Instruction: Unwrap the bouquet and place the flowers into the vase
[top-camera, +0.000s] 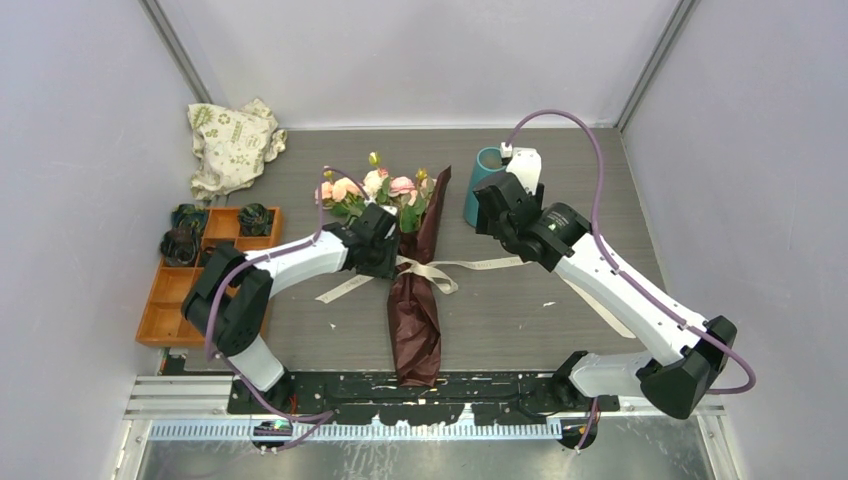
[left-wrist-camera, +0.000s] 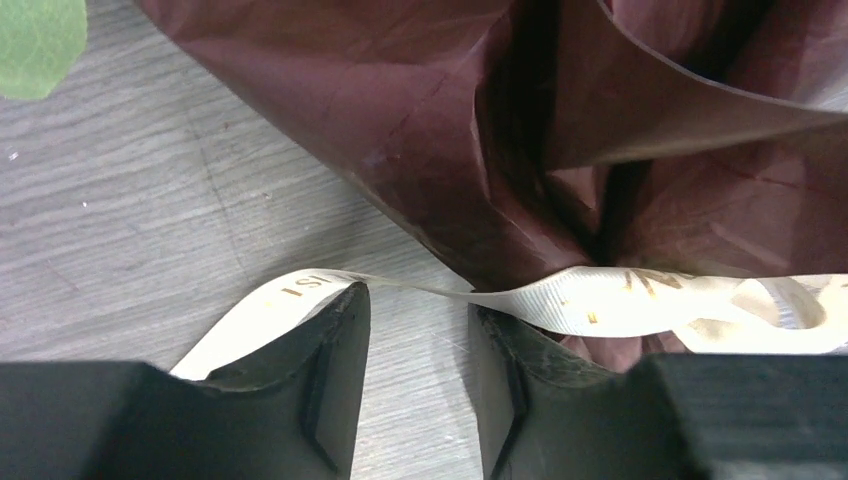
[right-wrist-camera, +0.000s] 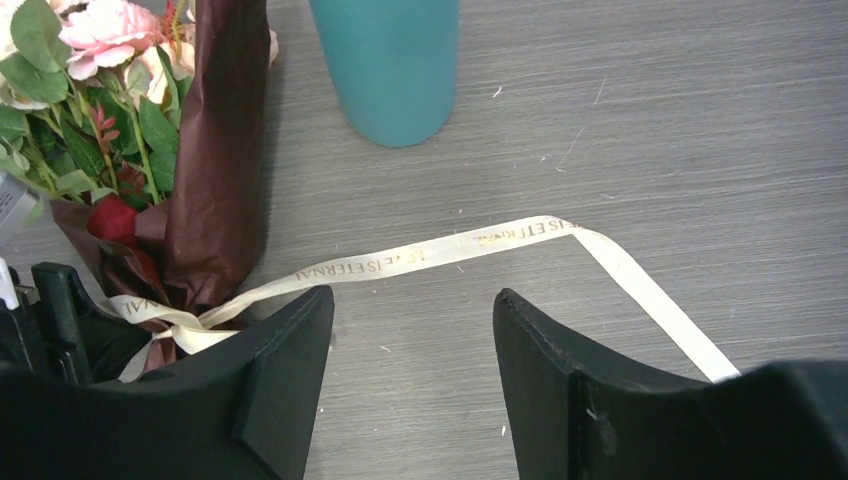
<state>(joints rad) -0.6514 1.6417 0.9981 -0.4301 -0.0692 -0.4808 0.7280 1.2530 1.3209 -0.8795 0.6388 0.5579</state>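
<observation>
A dark red paper-wrapped bouquet (top-camera: 415, 320) lies flat in the middle of a grey wood-grain table (top-camera: 560, 310). Its narrow end points toward the robot's bases. At the far end, pink, peach and cream flowers (top-camera: 375, 185) with green leaves spill out of the wrap. A cream ribbon (right-wrist-camera: 430, 253) with gold lettering is tied in a knot around the middle of the bouquet, and its loose ends trail across the table to the left and right.

The left gripper (left-wrist-camera: 418, 310) sits low at the left side of the bouquet, right at the ribbon. Its two black fingers are partly spread with bare table showing between them. The ribbon runs across just past their tips, twisted on edge, and is not clamped. The crinkly wrapping paper (left-wrist-camera: 400, 130) fills the view beyond it.

The right gripper (right-wrist-camera: 412, 300) hovers to the right of the bouquet with its fingers wide apart and nothing between them. The right ribbon tail lies on the table just beyond its fingertips. A teal vase (right-wrist-camera: 390, 70) stands upright just behind, near the bouquet's right edge, with no flowers in it.

At the far left, a white cloth bag (top-camera: 232, 145) with green print lies crumpled. Nearer the robot, an orange compartment tray (top-camera: 165, 320) holds a few dark rosettes (top-camera: 255, 217).
</observation>
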